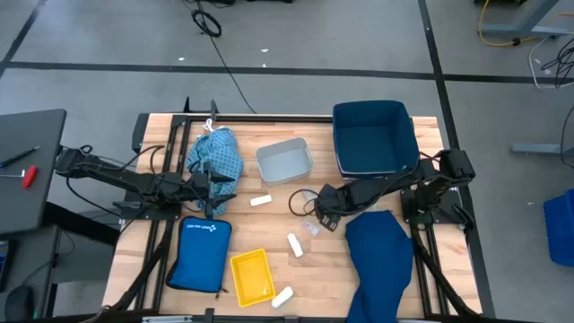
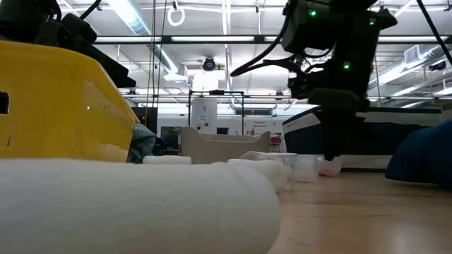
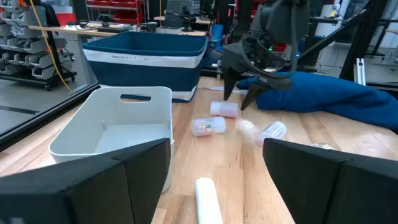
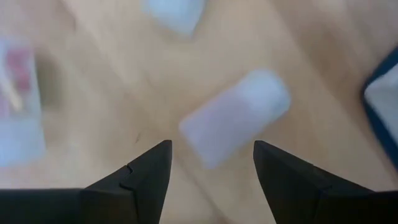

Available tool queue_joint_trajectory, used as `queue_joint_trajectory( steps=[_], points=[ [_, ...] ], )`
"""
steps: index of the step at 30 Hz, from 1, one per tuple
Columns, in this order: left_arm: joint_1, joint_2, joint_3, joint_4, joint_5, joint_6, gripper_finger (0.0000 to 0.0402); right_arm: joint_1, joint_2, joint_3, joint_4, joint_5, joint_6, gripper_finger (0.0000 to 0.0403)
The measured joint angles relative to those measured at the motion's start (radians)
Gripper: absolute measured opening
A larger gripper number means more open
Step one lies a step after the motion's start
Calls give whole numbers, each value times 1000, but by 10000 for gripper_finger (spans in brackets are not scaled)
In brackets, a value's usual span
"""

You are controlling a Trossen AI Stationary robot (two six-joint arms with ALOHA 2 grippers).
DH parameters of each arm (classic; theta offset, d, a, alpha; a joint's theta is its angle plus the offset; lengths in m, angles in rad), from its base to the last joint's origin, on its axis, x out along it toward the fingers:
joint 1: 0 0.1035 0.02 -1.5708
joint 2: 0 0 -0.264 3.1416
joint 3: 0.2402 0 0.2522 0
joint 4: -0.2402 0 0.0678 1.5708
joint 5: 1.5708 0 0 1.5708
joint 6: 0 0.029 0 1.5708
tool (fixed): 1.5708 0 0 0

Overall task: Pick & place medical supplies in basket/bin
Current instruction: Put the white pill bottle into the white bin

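Right gripper [image 1: 316,213]: near the middle of the wooden desk [image 1: 421,296], pointed down over the small clear plastic vials [image 1: 309,228]; its fingers [image 4: 144,171] are spread apart with nothing between them, and one blurred vial [image 4: 236,117] lies on the wood just ahead of the gap.
Left gripper [image 1: 218,187]: on the left side of the desk beside the patterned cloth; its two fingers [image 3: 124,180] stand wide apart and hold nothing.
Clear vials: three show in the left wrist view [image 3: 208,126], lying on their sides on the bare wood beneath and beside the right gripper [image 3: 252,81], apart from one another.
White finger-sized rolls: one [image 1: 260,201] between the left gripper and the vials; one [image 1: 294,244] nearer the front edge; one [image 1: 282,297] at the front, just beside the yellow tray.
Light blue patterned cloth [image 1: 217,154]: bunched at the back left, touching the left gripper's side.
Large navy cloth [image 1: 381,256]: spread over the right front of the desk, under the right arm.
Navy fabric basket [image 1: 374,137]: back right, open top.
Pale grey plastic bin [image 1: 285,161]: between the patterned cloth and the navy basket.
Small yellow plastic tray [image 1: 252,275]: front centre.
Flat bright blue pouch with white logo [image 1: 200,253]: front left, left of the yellow tray.
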Motion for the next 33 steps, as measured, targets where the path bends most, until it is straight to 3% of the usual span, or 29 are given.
queue_joint_trajectory(
  steps=[13, 26, 33],
  points=[
    [0, 0, 0, 0, 8, 0, 261, -93, 0, 0, 86, -54, -42, 238],
    [0, 2, 0, -8, 8, 0, 261, -53, 79, 1, 169, -106, -116, 236],
    [0, 7, 0, -7, 7, 7, 261, -11, 114, 4, 203, -86, -165, 179]
  ],
)
